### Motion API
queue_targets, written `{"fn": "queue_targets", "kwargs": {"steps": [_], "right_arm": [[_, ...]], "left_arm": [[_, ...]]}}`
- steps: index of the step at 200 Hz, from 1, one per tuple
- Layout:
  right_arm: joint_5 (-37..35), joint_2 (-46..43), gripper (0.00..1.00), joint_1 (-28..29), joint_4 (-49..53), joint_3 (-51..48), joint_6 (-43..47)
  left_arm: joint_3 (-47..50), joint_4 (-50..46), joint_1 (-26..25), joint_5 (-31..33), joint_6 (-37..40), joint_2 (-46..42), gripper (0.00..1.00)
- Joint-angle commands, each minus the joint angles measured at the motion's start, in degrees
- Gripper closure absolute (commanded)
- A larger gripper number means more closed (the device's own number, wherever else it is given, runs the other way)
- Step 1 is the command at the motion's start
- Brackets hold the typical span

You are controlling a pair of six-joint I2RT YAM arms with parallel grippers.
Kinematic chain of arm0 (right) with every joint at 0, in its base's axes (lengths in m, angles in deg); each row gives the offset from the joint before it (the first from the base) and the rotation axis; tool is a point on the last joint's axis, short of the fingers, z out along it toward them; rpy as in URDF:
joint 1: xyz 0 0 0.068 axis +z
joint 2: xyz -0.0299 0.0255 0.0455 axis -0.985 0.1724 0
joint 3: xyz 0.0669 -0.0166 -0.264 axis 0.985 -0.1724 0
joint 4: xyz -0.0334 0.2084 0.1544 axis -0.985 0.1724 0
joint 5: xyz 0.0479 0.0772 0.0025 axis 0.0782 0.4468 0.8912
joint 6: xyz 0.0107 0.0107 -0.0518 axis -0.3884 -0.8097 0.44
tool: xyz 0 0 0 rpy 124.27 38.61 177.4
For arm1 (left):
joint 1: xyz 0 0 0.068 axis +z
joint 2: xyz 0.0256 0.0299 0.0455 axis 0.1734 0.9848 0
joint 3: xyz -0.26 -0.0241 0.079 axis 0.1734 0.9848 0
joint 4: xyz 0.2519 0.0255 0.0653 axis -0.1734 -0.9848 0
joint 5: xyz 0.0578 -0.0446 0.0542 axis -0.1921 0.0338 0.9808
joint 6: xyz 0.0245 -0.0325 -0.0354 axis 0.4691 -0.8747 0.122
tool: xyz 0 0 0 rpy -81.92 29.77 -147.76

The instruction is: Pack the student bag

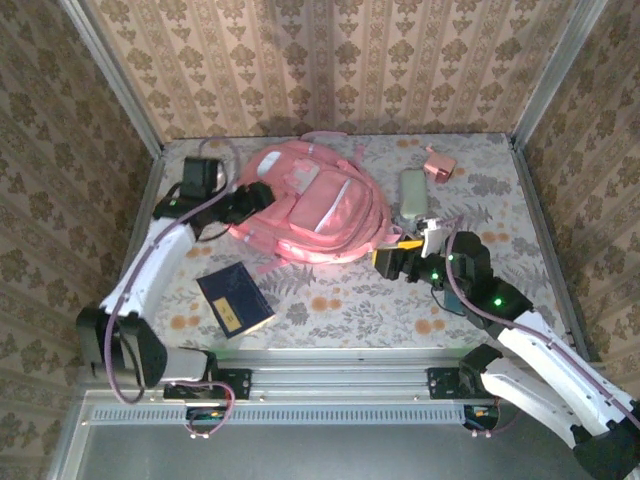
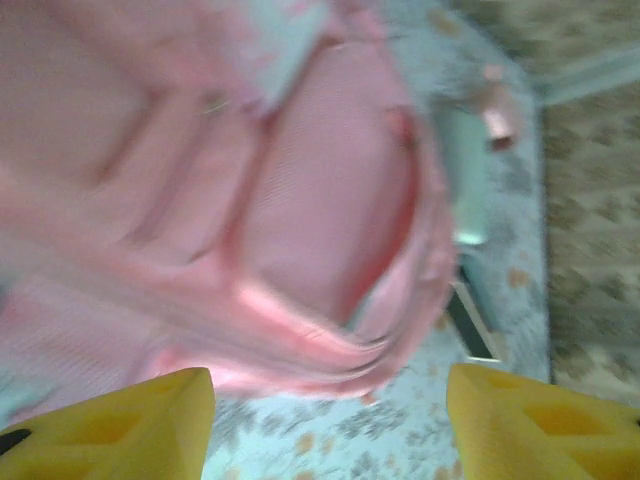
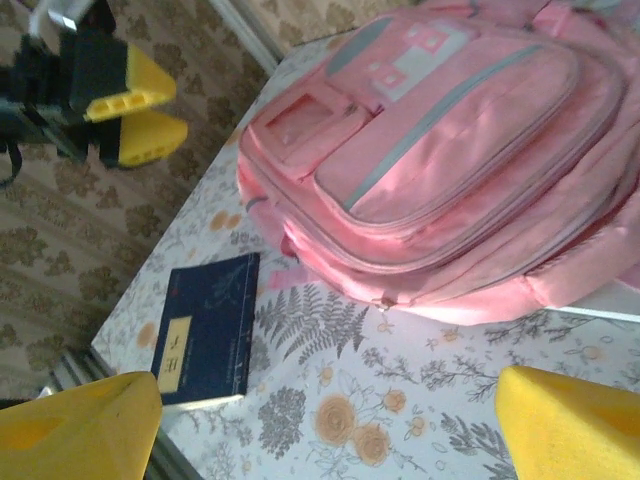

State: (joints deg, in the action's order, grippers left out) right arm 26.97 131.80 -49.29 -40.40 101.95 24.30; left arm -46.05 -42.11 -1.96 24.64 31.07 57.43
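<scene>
My left gripper (image 2: 328, 410) hangs spread and empty, the book (image 1: 236, 298) below it toward me, the bag (image 1: 310, 205) just ahead of its fingers (image 2: 120, 425) and left of my right gripper (image 1: 392, 258), also spread, so I'd open it wide before fetching the book.

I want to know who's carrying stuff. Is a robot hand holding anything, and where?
Nothing is held. The left gripper and the right gripper are both open, empty, near the student bag.

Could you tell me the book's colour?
The book is dark blue; clearest in the right wrist view.
</scene>
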Motion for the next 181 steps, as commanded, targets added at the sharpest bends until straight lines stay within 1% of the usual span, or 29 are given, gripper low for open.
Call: {"fn": "queue_targets", "kwargs": {"steps": [1,11,22,35,47,62,86,118,133,151,166,181], "right_arm": [[2.5,2.0,0.12,1.4,-3.4,-1.2,0.9],[2.5,3.3,0.12,2.1,-4.2,-0.9,1.0],[2.2,4.8,0.12,2.9,-4.7,-0.5,1.2],[1.7,6.1,0.12,3.7,-5.1,0.1,1.2],[1.3,7.1,0.12,4.3,-5.3,0.6,1.1],[0.6,7.8,0.12,5.1,-5.4,1.1,1.2],[-0.6,7.7,0.12,5.4,-4.7,1.3,1.4],[-0.9,7.8,0.12,5.5,-4.4,0.9,1.1],[-0.9,8.4,0.12,5.6,-4.6,0.7,0.8],[-0.4,9.7,0.12,5.7,-4.7,0.8,0.4],[-0.4,11.0,0.12,5.8,-5.5,1.0,-1.0],[-0.2,12.3,0.12,5.8,-6.1,1.6,-2.4]], "left_arm": [[9.5,-11.8,6.1,7.7,-5.3,-4.1,0.34],[13.0,-13.9,9.8,8.6,-4.9,-6.4,0.34],[16.3,-16.0,12.6,9.6,-4.7,-8.0,0.33],[18.9,-19.8,14.6,13.7,-5.8,-8.4,0.33],[20.8,-21.9,15.4,17.1,-6.6,-7.9,0.33],[22.3,-23.0,15.6,19.9,-7.6,-6.8,0.33],[23.9,-22.5,15.6,22.1,-8.3,-5.3,0.34],[25.0,-20.1,15.6,22.3,-8.0,-4.0,0.34],[25.1,-19.3,15.5,23.9,-7.9,-4.0,0.34],[25.9,-17.2,15.6,24.4,-8.2,-3.5,0.34],[26.8,-15.6,14.6,24.8,-10.2,-2.6,0.37],[27.3,-14.0,12.2,25.0,-12.4,-1.9,0.41]]}}
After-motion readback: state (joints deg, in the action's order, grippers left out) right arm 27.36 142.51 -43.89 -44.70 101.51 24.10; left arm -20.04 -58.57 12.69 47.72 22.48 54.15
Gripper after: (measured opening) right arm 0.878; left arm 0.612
